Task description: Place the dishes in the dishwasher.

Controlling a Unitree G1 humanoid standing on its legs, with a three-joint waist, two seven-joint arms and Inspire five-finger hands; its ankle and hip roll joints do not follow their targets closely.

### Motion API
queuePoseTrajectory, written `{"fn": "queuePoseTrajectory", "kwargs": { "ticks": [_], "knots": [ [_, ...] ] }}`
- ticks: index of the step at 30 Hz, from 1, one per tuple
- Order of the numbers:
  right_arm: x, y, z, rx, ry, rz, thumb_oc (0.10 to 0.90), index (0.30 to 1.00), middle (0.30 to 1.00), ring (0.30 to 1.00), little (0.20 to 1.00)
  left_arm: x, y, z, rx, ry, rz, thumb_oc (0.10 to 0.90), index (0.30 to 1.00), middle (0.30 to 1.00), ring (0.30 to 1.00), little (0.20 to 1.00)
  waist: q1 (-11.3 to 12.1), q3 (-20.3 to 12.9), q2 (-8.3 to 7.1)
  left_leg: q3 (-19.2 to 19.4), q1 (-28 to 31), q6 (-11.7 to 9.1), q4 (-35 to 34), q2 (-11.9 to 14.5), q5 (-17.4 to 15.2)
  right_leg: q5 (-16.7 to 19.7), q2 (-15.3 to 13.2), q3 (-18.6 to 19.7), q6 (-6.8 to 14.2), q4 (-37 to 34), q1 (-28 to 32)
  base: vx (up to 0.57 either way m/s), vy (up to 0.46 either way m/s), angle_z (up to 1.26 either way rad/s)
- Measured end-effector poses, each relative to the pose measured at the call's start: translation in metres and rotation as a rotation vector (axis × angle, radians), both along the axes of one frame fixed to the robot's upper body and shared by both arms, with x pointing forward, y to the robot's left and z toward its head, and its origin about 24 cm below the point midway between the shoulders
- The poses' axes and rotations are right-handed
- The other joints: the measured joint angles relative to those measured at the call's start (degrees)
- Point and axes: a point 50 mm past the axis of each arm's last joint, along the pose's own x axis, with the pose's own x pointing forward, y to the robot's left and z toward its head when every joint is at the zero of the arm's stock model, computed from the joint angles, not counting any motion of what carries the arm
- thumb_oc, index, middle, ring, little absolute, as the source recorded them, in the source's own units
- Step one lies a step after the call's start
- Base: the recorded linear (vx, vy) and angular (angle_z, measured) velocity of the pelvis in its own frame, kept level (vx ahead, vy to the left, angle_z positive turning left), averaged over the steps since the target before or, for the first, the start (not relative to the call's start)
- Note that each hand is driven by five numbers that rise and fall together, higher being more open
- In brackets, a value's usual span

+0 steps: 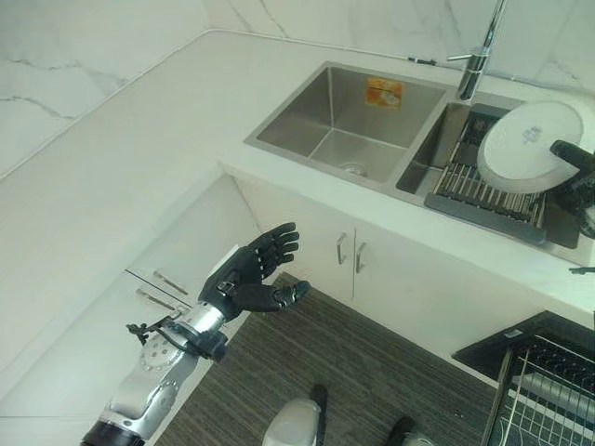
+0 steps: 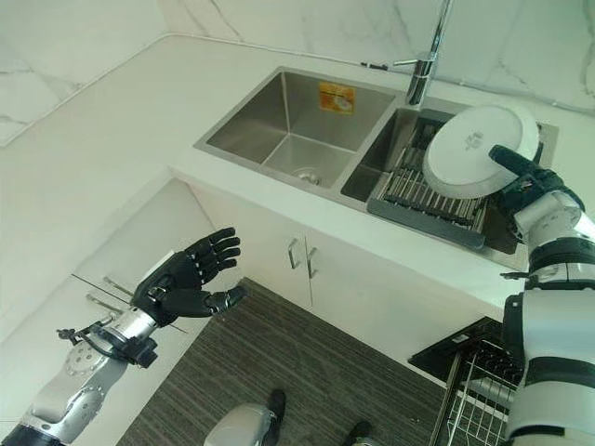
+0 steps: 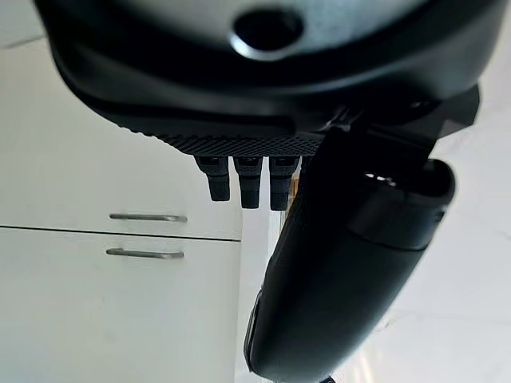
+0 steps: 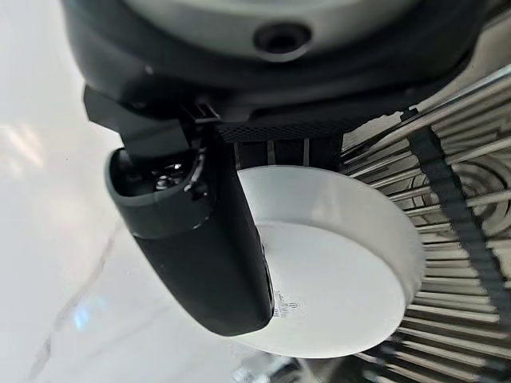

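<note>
A white plate (image 1: 525,144) stands tilted on its edge over the metal drying rack (image 1: 483,195) in the sink's right basin. My right hand (image 2: 522,175) grips the plate's right rim. In the right wrist view its thumb (image 4: 207,255) lies across the plate (image 4: 343,279) and the fingers go behind it. My left hand (image 1: 251,274) hovers open above the floor in front of the corner cabinets, fingers spread, holding nothing. The left wrist view shows the same hand (image 3: 343,263) with straight fingers.
The empty left sink basin (image 1: 344,121) and a tall faucet (image 1: 479,56) lie left of the rack. White counter runs around the corner. Cabinet doors (image 1: 372,269) with handles stand below the sink. A pulled-out dishwasher rack (image 1: 548,390) sits at lower right.
</note>
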Motion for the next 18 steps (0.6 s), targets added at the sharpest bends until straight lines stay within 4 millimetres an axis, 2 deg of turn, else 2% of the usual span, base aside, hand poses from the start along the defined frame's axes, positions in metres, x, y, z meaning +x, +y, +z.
{"fn": "queuePoseTrajectory", "kwargs": {
  "ticks": [3,5,8,12,15,18],
  "knots": [
    [0.000,0.001,-0.006,-0.003,0.005,-0.007,0.400,0.300,0.300,0.300,0.300,0.000,0.001,0.003,0.012,-0.006,-0.002,0.800,0.900,0.900,0.900,0.900,-0.2,0.1,-0.23,0.0,1.0,0.1,-0.1,0.0,0.0,0.2,-0.1,0.0,0.0,-0.2,1.0,-0.02,0.010,0.00],
    [0.002,0.006,-0.020,-0.009,0.014,-0.002,0.400,0.300,0.300,0.300,0.300,0.000,-0.001,0.005,0.003,-0.017,-0.006,0.800,0.900,0.900,0.900,0.900,-0.5,0.1,-1.24,0.1,2.0,0.2,0.0,0.2,-0.1,0.1,0.3,0.1,0.0,-0.6,2.1,-0.02,0.014,-0.01],
    [0.005,0.009,-0.021,-0.019,-0.002,0.010,0.400,0.300,0.300,0.300,0.300,0.001,-0.005,0.010,0.000,-0.040,-0.029,0.800,0.900,0.900,0.900,0.900,-1.5,0.1,-2.39,0.2,2.2,0.3,0.2,0.2,-0.3,0.6,0.4,0.3,0.0,-1.1,2.6,-0.03,0.086,-0.04],
    [0.008,0.020,-0.001,-0.151,-0.186,0.067,0.400,0.300,0.300,0.300,0.300,-0.001,-0.006,0.008,-0.007,-0.035,-0.045,0.800,0.900,0.900,0.900,0.900,-2.0,0.1,-3.33,1.1,2.2,0.6,0.7,0.3,-0.5,1.8,0.7,1.3,0.1,-2.0,2.6,-0.06,0.077,-0.11],
    [0.008,0.037,0.018,-0.220,-0.341,0.125,0.400,0.300,0.300,0.300,0.300,-0.003,-0.006,0.005,-0.023,-0.026,-0.035,0.800,0.900,0.900,0.900,0.900,-3.0,0.0,-3.78,1.3,1.8,0.8,1.3,0.3,-0.7,2.1,0.7,1.4,0.1,-2.3,2.6,-0.04,0.083,-0.04],
    [-0.001,0.075,0.028,-0.132,-0.616,0.213,0.400,0.300,0.300,0.300,0.300,-0.009,-0.004,-0.004,-0.065,-0.006,0.012,0.800,0.900,0.900,0.900,0.900,-3.9,-0.2,-4.88,2.0,1.6,0.9,3.0,0.8,-2.0,2.2,1.2,2.3,0.1,-2.3,2.6,-0.02,0.126,-0.13]
  ]
}}
